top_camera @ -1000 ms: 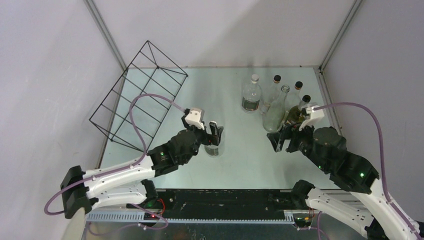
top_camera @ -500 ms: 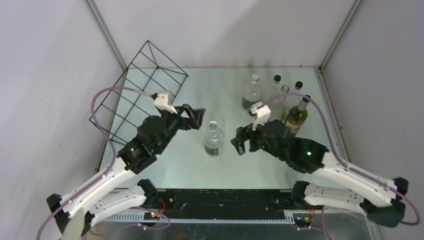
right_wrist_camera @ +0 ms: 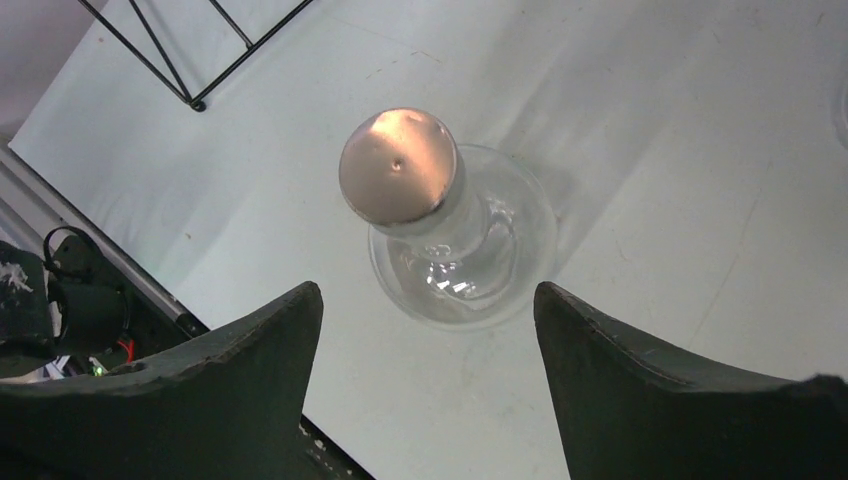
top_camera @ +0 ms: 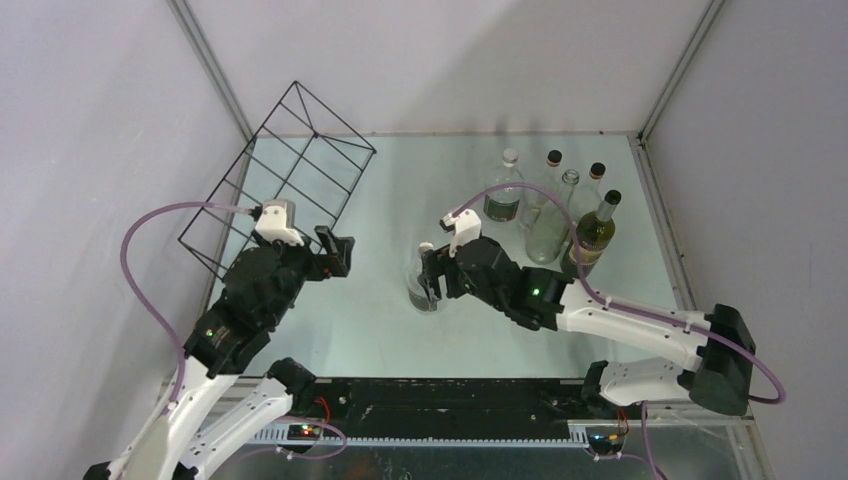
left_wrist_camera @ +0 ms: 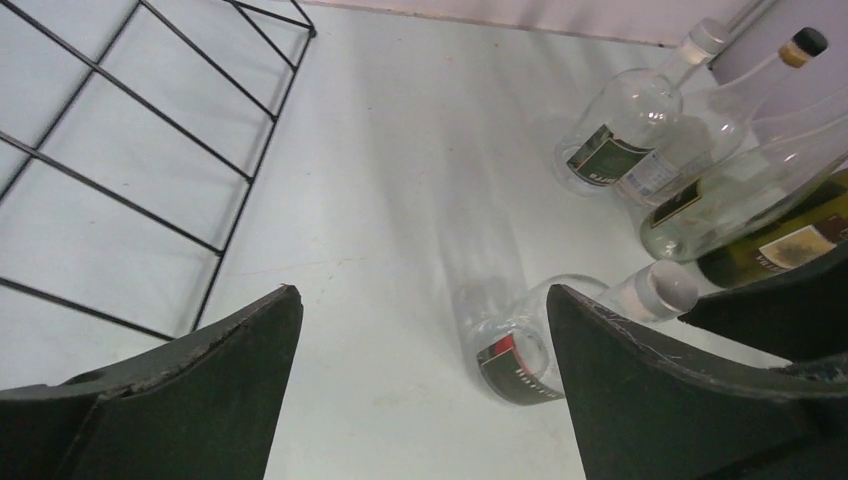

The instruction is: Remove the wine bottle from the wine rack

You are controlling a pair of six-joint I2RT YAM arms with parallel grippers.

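The black wire wine rack [top_camera: 312,133] stands tilted at the back left, and no bottle shows in its cells; its wires also show in the left wrist view [left_wrist_camera: 150,107]. A clear bottle [top_camera: 424,290] with a silver cap stands upright on the table's middle. My right gripper [top_camera: 432,277] is open and hovers just above and beside it; in the right wrist view the bottle [right_wrist_camera: 470,260] lies just beyond the open gripper [right_wrist_camera: 428,310]. My left gripper [top_camera: 337,255] is open and empty to the left of the bottle [left_wrist_camera: 520,355], between bottle and rack.
Several bottles stand in a group at the back right: a clear one with a white cap [top_camera: 503,190], a tall clear one [top_camera: 550,228] and a green wine bottle [top_camera: 590,238]. Grey walls close the table on three sides.
My left gripper moved away from the clear bottle and drew back left toward the rack. My right arm swung left from the bottle group to the clear bottle.
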